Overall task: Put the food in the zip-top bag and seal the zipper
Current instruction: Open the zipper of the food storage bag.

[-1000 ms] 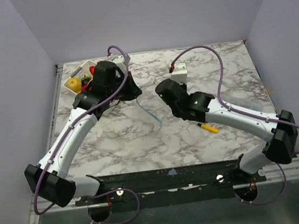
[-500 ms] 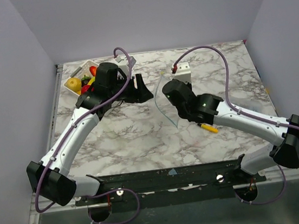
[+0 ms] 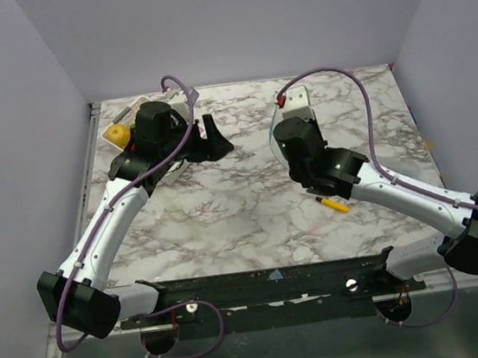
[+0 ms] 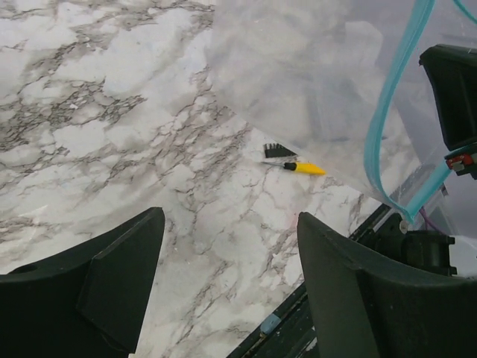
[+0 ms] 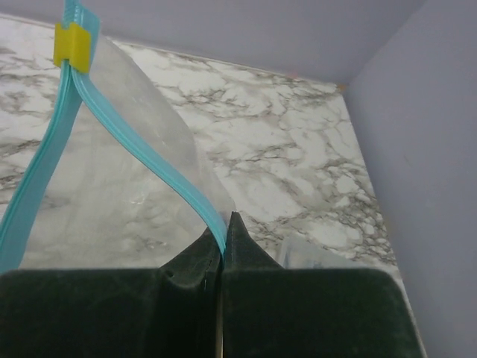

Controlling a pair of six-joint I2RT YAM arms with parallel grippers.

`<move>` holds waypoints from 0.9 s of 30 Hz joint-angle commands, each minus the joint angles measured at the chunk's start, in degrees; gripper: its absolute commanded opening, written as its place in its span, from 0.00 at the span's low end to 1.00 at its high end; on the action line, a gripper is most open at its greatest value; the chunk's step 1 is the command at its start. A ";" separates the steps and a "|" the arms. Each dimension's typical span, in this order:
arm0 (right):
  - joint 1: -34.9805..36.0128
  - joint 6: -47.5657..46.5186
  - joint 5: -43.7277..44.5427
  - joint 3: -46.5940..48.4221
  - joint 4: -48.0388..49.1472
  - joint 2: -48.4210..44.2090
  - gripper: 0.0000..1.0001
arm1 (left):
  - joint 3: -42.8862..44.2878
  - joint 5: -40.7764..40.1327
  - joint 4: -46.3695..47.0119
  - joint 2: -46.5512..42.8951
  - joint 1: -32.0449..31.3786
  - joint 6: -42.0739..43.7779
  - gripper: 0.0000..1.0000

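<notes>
Between the tightly pressed fingers of the right claw (image 5: 223, 233) sits the teal zipper (image 5: 173, 177) of the clear bag (image 5: 112, 186). The claw pinches one side of the bag's mouth, partway along. From there one half of the zipper runs ahead and to the left to a yellow slider (image 5: 74, 46), where it meets the other half, which hangs free to the left.

The left claw (image 4: 231, 224) is spread wide with nothing between its fingers. The bag hangs ahead of it and to its right, clear of both fingers. A yellow-and-black pen (image 4: 305, 168) lies on the marble table (image 3: 225, 207) ahead of this claw, just at the bag's lower edge.

A second ago the left claw was closed and close to the right one, with the bag low between them. It has since opened and let go. The right claw has carried the bag up and away toward the far right, so the two claws now stand well apart. From above the bag is almost invisible; it seems to hang beside the right claw.

The food (image 3: 117, 135) is in the white basket (image 3: 120, 122), to the left of the left claw and behind its wrist. Only a yellow fruit shows clearly, and none of the food is in the bag yet.
</notes>
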 commanded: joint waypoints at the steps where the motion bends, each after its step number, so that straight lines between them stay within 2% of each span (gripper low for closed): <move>1: -0.17 -6.00 -10.91 -2.88 10.06 5.08 0.01 | -1.49 -3.19 1.43 -1.97 2.40 0.03 0.76; 5: -0.18 -1.78 -23.38 -4.56 13.48 12.39 0.01 | -2.43 -5.07 1.72 -2.24 3.63 0.32 0.83; 9: -0.17 2.81 -28.49 -3.83 13.70 18.35 0.01 | -2.79 -8.64 1.47 -2.48 4.66 1.05 0.93; 15: -0.42 3.30 -32.28 -5.15 15.53 14.55 0.01 | -3.97 -14.74 2.62 -4.22 6.03 3.24 0.96; 17: -0.67 2.64 -31.53 -5.08 14.74 12.07 0.01 | -5.35 -12.22 5.11 -5.64 6.04 3.56 0.97; 21: -2.06 1.22 -30.17 -4.47 12.06 6.19 0.01 | -7.22 -1.88 8.99 -5.88 4.18 0.36 0.98; 22: -2.31 0.79 -30.55 -4.45 11.85 4.65 0.01 | -6.71 0.64 9.00 -5.02 2.54 -0.86 0.98; 27: -2.37 0.66 -35.99 -3.88 10.60 0.32 0.01 | -5.99 1.08 12.86 -3.63 -8.73 -7.83 0.99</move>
